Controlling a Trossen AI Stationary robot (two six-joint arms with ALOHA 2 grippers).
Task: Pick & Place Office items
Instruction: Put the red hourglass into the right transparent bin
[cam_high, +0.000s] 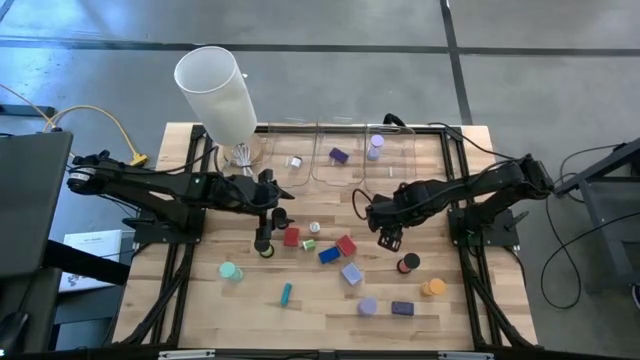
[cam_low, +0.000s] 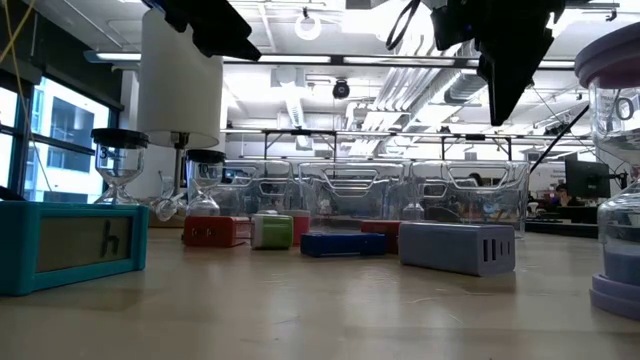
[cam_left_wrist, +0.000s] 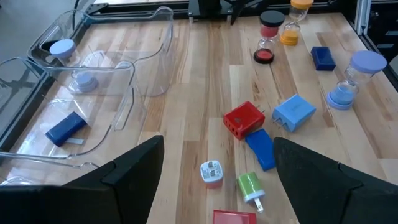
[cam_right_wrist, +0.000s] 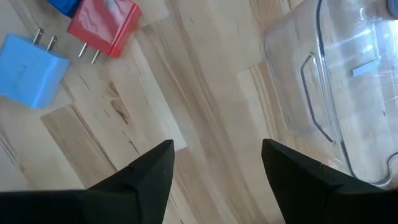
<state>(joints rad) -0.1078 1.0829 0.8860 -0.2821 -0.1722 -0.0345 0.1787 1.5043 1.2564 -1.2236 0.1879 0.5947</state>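
Small coloured office items lie scattered on the wooden table: a red plug block (cam_left_wrist: 244, 119), a blue block (cam_left_wrist: 261, 149), a light blue plug (cam_right_wrist: 28, 78), a green plug (cam_left_wrist: 250, 186), a white plug (cam_left_wrist: 211, 172), a black-capped hourglass (cam_high: 407, 263), an orange one (cam_high: 432, 288) and a teal digital clock. My left gripper (cam_high: 272, 228) hovers open above the table's left-middle, over the white and green plugs. My right gripper (cam_high: 388, 238) hangs open, pointing down over bare wood (cam_right_wrist: 205, 93) right of the blocks, with nothing between its fingers.
Three clear bins (cam_high: 340, 160) stand along the far edge; the middle holds a purple block (cam_high: 338, 155), the right one a lavender hourglass (cam_high: 375, 147). A tall white cylinder (cam_high: 215, 90) stands at the far left. A teal-capped hourglass (cam_high: 230, 271) and a dark blue block (cam_high: 402, 309) lie nearer.
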